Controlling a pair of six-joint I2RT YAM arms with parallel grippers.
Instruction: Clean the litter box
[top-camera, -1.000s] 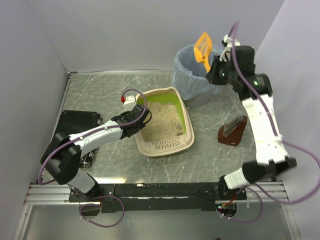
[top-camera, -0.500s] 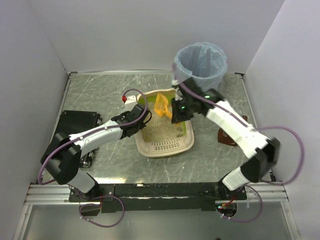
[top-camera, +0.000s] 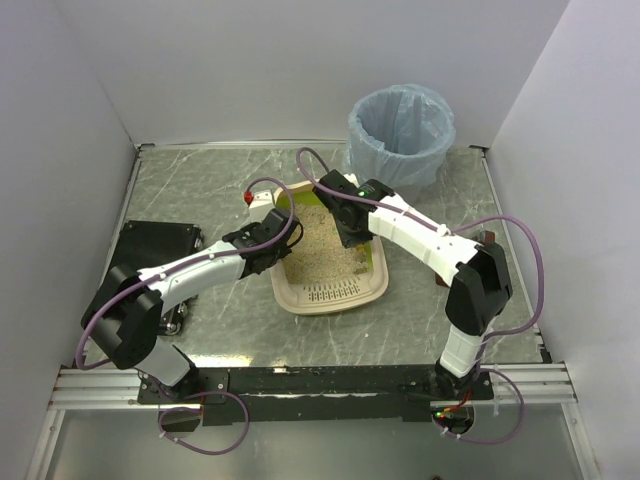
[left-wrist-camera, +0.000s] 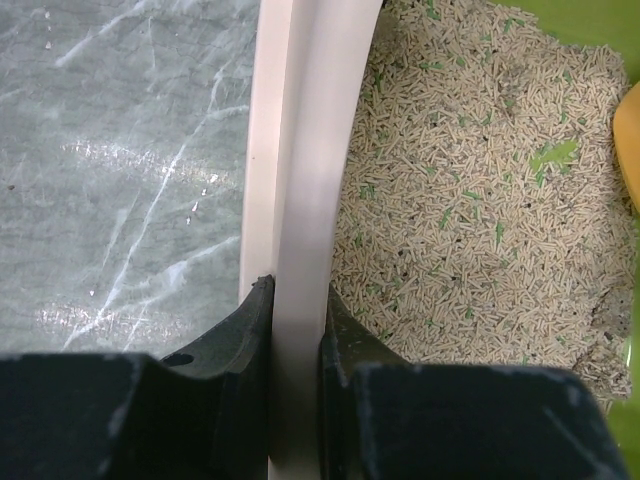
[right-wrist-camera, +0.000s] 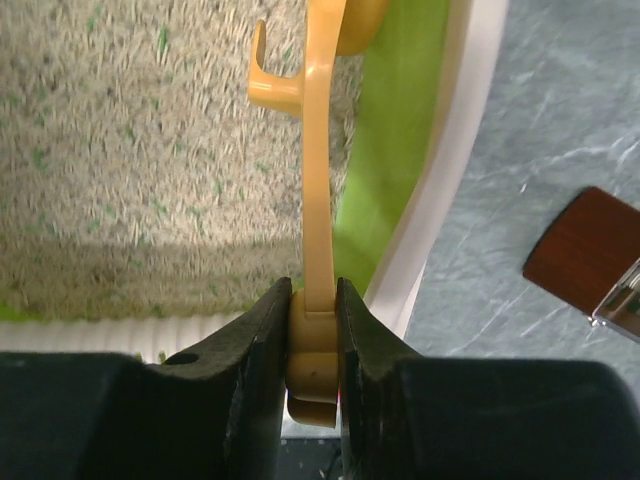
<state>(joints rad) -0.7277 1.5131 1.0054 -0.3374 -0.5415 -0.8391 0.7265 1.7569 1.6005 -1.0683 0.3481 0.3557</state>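
Fingers (left-wrist-camera: 235, 345) of the left gripper (left-wrist-camera: 297, 305) pinch the box (top-camera: 330, 294) by its left rim (left-wrist-camera: 300, 150), one black pad outside on the table (left-wrist-camera: 120, 150) side, the other inside against the litter (left-wrist-camera: 470, 200). That box sits between the two arms, its long axis running near to far with the slotted lip at the near end. The left arm, reaching in from the left, seems there only to steady it. Over the box's right half, the right gripper (right-wrist-camera: 315, 305) clamps its fingers on the handle of the orange scoop (right-wrist-camera: 318, 150). The scoop stands edge-on and points along the box's long axis toward its far end, close beside the green right wall. Whether its head touches the litter I cannot tell. Litter lies under and left of that head, so the coming pass looks like a dip and a drag along that axis, and the right arm is the one placed for it. Beyond the box's far right corner stands the bin (top-camera: 378, 150). Right of the box a brown holder (right-wrist-camera: 585, 255) rests apart from the rim.
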